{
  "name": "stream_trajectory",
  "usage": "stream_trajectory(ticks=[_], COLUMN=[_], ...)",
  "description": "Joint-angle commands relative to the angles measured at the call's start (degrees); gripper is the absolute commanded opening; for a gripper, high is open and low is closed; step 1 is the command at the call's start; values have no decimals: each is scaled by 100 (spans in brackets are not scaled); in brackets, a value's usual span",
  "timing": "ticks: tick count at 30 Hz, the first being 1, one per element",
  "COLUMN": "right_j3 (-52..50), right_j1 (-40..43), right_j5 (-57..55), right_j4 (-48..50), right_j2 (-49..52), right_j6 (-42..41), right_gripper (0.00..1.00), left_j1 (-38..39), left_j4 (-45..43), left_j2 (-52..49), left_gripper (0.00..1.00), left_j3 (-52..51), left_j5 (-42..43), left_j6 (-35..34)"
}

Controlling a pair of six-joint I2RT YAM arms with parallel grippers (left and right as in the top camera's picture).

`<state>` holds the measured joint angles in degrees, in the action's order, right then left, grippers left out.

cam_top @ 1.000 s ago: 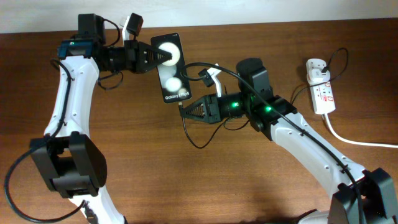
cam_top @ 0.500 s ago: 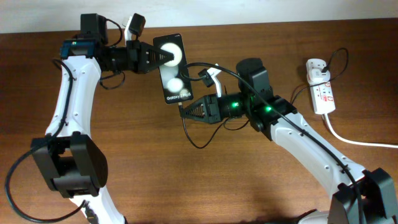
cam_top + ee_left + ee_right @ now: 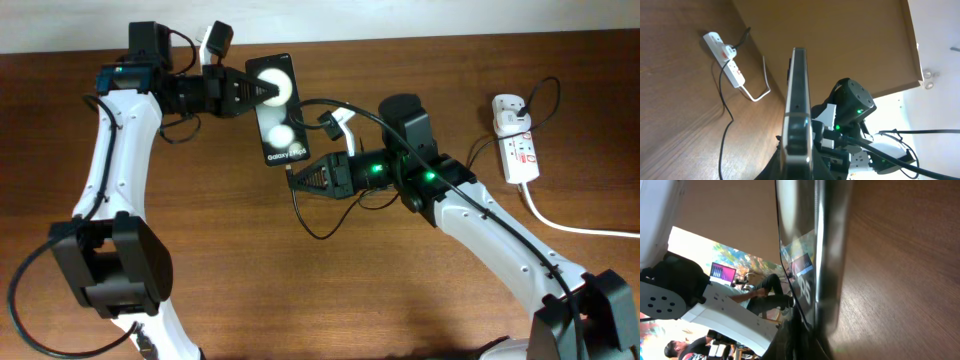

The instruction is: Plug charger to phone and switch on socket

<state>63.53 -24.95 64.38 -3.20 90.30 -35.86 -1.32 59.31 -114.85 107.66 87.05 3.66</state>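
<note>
Left gripper (image 3: 262, 90) clamped on far end of phone (image 3: 275, 112). Phone sits far-centre, white circles facing overhead camera. Right gripper (image 3: 294, 174) pinched on charger (image 3: 300, 212) tip, right at phone's near edge; whether tip is seated, cannot tell. Cable loops nearward below gripper. Socket (image 3: 520, 155) lies on table (image 3: 230, 270) far right, well apart from both.

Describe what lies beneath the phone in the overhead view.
Bare wooden table, both grippers and black cable show around the phone. The patch directly beneath it is covered, and so is the lower finger of the left gripper holding it.
</note>
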Motion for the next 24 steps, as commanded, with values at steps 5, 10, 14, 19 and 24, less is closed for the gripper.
stream_trajectory(ticks=[5, 10, 14, 19, 24], right_j3=[0, 0, 0, 0, 0], right_j1=[-4, -4, -4, -4, -4], right_j5=[-15, -37, -55, -79, -125], right_j4=[72, 107, 105, 109, 114], right_j2=[20, 20, 20, 20, 20], right_j6=[17, -7, -26, -68, -109], right_gripper=[4, 4, 4, 4, 4], left_j1=[-136, -129, -129, -129, -85], left_j4=[7, 7, 7, 11, 9], left_j2=[140, 140, 140, 142, 142], left_gripper=[0, 0, 0, 0, 0], left_j3=[-4, -4, -4, -4, -4], left_j5=[315, 315, 315, 315, 313], left_j6=[-15, -15, -105, -197, -192])
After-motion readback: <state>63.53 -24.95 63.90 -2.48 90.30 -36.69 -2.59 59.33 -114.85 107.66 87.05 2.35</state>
